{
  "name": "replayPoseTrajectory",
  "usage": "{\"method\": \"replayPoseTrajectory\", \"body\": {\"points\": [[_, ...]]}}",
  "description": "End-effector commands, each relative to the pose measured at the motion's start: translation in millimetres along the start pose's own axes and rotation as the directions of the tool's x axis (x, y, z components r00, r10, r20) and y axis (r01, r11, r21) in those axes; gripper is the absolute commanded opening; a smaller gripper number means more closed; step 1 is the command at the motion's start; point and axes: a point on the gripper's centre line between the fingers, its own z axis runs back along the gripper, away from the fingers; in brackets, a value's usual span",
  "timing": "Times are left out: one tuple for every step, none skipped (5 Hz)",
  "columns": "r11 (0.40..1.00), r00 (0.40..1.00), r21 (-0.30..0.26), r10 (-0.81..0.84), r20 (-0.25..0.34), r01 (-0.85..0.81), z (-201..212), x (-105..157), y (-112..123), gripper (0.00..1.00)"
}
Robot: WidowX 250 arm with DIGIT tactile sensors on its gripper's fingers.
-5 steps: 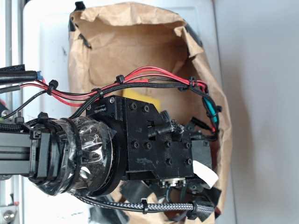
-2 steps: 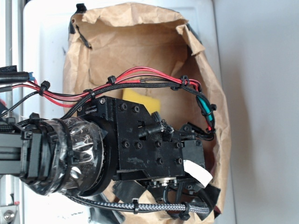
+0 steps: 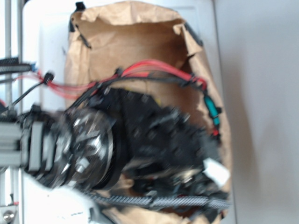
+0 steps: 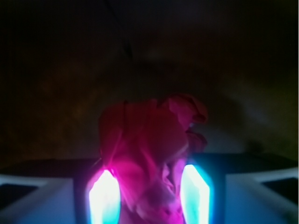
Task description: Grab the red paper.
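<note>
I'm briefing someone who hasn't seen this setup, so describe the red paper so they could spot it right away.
Start at the big brown paper bag the robot arm reaches into. In the dim wrist view from inside it, the red paper sits between the two glowing fingertips of the gripper. It is a crumpled pinkish-red wad with folds, the only coloured thing against the dark bag interior.

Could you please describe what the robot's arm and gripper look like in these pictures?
The arm is black and blocky, with red wires and black braided cable tied along it, and a shiny wrapped joint behind. In the wrist view, the gripper shows two fingertips glowing blue-white.
</note>
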Motion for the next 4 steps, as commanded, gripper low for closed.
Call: {"method": "replayPoseTrajectory", "body": {"points": [[0.984, 0.981, 0.097, 0.133, 0.141, -0.147, 77.2, 20.8, 27.8, 0.00], [0.980, 0.976, 0.101, 0.152, 0.158, -0.169, 93.1, 11.6, 31.5, 0.00], [0.985, 0.982, 0.097, 0.128, 0.137, -0.142, 92.0, 4.3, 29.3, 1.00], [0.987, 0.985, 0.099, 0.115, 0.131, -0.129, 88.4, 3.3, 27.3, 1.00]]}}
